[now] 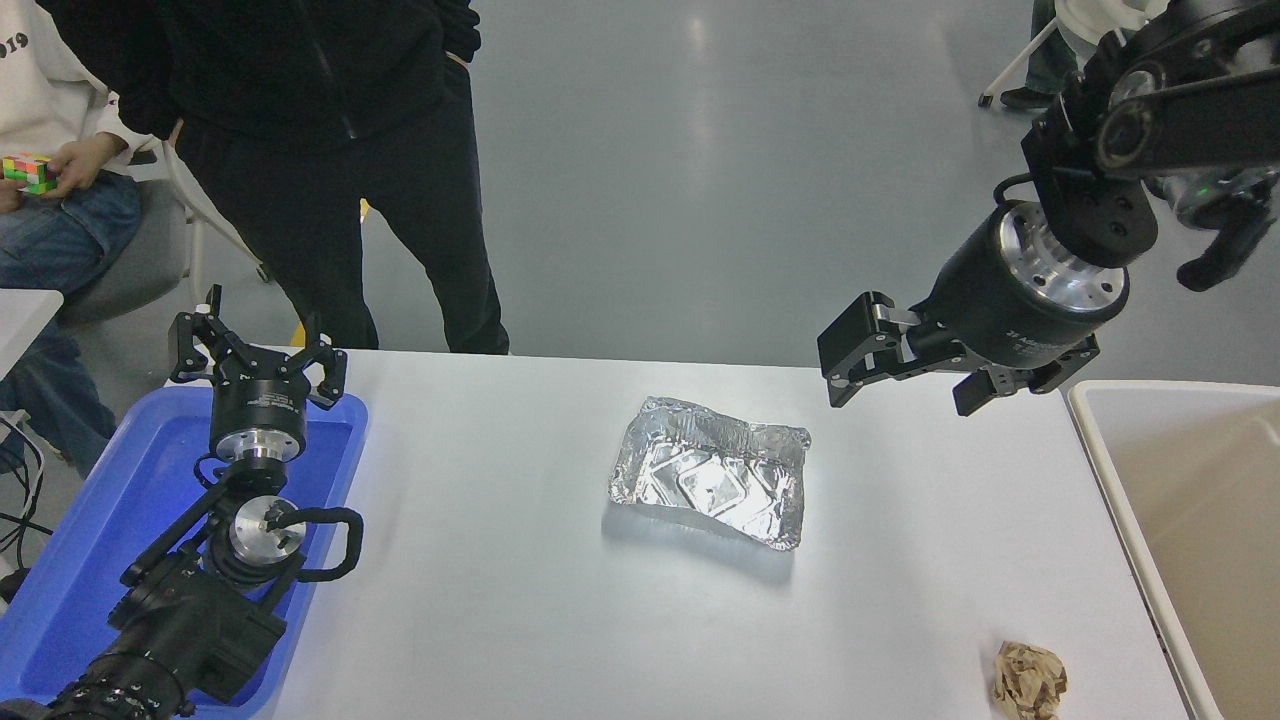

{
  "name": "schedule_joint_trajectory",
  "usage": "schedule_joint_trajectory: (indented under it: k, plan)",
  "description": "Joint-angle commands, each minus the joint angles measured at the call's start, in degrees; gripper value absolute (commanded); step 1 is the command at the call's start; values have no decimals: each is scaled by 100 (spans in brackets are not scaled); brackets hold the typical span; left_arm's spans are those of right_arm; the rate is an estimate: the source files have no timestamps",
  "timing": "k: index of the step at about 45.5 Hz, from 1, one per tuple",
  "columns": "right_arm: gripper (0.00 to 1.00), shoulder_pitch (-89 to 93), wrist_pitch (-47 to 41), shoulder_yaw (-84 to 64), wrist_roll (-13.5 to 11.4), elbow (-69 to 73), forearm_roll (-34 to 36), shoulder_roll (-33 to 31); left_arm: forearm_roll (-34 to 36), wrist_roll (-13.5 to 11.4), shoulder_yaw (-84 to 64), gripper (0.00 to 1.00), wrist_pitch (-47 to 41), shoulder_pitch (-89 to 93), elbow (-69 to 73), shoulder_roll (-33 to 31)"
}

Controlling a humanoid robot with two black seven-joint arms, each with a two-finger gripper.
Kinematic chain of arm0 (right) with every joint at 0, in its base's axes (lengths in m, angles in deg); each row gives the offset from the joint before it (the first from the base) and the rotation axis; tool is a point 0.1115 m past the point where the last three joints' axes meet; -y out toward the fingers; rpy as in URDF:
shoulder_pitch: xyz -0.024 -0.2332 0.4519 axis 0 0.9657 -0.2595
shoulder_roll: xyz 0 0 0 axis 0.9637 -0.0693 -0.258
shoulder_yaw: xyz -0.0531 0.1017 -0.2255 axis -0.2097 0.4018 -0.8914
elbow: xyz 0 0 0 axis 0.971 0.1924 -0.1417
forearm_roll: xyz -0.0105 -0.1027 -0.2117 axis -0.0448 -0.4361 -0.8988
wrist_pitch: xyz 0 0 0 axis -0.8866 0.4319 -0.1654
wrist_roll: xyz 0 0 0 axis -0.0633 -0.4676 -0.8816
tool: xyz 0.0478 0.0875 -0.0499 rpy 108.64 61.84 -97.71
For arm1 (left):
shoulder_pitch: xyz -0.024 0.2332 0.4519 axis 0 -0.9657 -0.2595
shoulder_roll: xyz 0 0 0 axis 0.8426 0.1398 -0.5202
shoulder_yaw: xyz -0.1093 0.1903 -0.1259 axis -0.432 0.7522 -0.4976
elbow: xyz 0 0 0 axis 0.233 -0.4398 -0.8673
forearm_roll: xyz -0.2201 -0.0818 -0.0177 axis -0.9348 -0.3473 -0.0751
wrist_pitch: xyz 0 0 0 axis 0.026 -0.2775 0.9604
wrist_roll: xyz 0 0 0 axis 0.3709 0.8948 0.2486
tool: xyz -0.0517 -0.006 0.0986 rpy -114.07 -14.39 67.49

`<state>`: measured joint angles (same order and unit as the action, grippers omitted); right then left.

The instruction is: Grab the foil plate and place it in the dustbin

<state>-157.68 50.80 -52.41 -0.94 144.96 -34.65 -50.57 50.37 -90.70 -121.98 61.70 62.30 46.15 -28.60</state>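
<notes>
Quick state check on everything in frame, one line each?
foil plate: crumpled, open side up, lying free on the white table.
dustbin: open, at the table's right end, nothing showing inside.
paper ball: crumpled, near the table's front right.
right gripper: open, empty, raised above the plate's far right.
left gripper: open, empty, parked over the blue tray.

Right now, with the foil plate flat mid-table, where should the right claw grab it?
Probably the foil plate's raised right rim, the short side nearest the right claw, coming down from above with one finger inside and one outside. The plate lies open side up, its wrinkled walls stand up, and the claw is open, above and to the right. The dustbin is on that side.
</notes>
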Motion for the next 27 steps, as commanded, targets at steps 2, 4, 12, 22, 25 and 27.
schedule_joint_trajectory:
  k: [2,4,12,22,25,27]
  plan:
    - [100,218,6,15,0,-81,-31,-17,0,-9,-18,99,0,0,0,-9]
    - [100,253,6,15,0,-81,-40,-26,0,-9,-18,99,0,0,0,-9]
    - [100,262,-12,32,0,-142,-180,-158,0,0,0,99,0,0,0,0]
    - [100,262,-20,41,0,-151,-198,-211,0,0,0,99,0,0,0,0]
    - [100,262,-12,50,0,-151,-189,-211,0,0,0,99,0,0,0,0]
    - [100,262,-3,50,0,-151,-180,-202,0,0,0,99,0,9,0,0]
